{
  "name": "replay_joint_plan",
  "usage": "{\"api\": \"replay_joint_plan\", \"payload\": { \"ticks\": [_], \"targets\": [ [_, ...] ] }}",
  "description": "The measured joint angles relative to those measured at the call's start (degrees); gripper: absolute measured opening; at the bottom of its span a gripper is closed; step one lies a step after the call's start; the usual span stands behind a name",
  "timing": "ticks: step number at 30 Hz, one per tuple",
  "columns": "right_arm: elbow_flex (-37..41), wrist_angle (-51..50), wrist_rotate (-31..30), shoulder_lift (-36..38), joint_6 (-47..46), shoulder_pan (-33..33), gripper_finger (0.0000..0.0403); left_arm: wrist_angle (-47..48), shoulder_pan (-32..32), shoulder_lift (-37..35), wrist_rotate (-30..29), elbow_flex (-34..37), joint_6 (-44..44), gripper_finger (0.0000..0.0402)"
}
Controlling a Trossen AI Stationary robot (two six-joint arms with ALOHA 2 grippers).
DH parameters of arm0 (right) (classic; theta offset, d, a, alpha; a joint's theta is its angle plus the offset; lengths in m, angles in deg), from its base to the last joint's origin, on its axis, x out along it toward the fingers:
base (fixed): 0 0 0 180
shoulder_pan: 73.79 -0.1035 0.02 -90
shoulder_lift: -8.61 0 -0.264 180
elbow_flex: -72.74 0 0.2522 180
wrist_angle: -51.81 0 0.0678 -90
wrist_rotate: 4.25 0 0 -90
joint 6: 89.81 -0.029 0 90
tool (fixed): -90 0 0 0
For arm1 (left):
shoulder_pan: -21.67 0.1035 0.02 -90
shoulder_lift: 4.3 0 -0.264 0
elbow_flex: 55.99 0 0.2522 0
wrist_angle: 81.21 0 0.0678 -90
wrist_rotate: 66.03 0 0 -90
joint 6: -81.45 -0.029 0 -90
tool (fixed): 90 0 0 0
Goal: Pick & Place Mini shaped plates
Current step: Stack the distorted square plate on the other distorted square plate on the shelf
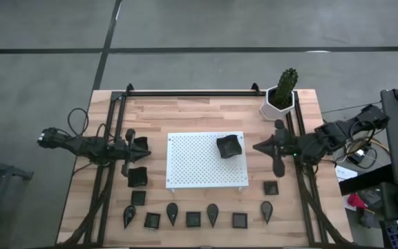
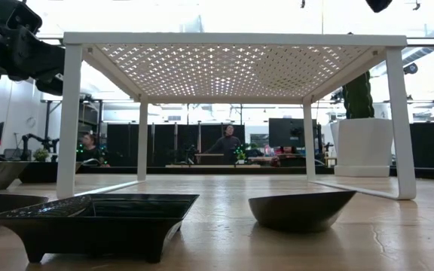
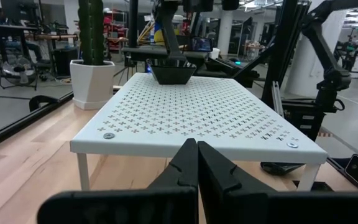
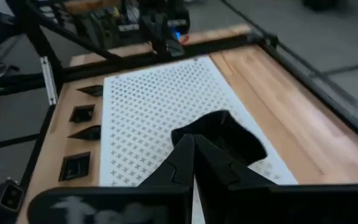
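Observation:
A black square mini plate (image 1: pixel 230 146) (image 4: pixel 232 140) stands on the right part of the white perforated board (image 1: pixel 199 169); the left wrist view shows that plate (image 3: pixel 173 73) at the board's far end. More mini plates, square (image 1: pixel 193 219) and teardrop-shaped (image 1: pixel 213 213), lie in a row along the table's near edge. My right gripper (image 1: pixel 256 147) (image 4: pixel 191 152) is shut, just right of the board, pointing at the plate without touching it. My left gripper (image 1: pixel 144 146) (image 3: pixel 197 163) is shut and level at the board's left side.
A white hexagonal pot with a cactus (image 1: pixel 280 97) stands at the far right corner. Black frame rails (image 1: pixel 185 93) run along the table's far, left and right sides. In the low view a square plate (image 2: pixel 96 218) and a teardrop plate (image 2: pixel 301 209) lie close in front.

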Motion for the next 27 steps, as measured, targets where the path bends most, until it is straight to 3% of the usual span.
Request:
{"api": "replay_joint_plan", "payload": {
  "ticks": [7,18,23,27],
  "targets": [
    [8.9,8.3,0.0,10.9,14.3,-0.1,0.0008,0.0,0.0,0.0,0.0,0.0,0.0,0.0],
    [17.3,9.1,-5.5,24.0,13.8,-0.1,0.0008,0.0,0.0,0.0,0.0,0.0,0.0,0.0],
    [22.0,8.0,-11.8,30.2,17.1,0.0,0.0008,0.0,0.0,0.0,0.0,0.0,0.0,0.0],
    [24.9,7.1,-11.1,34.7,19.1,0.0,0.0008,-0.2,0.0,0.0,0.0,0.0,0.0,0.0]
  ]
}}
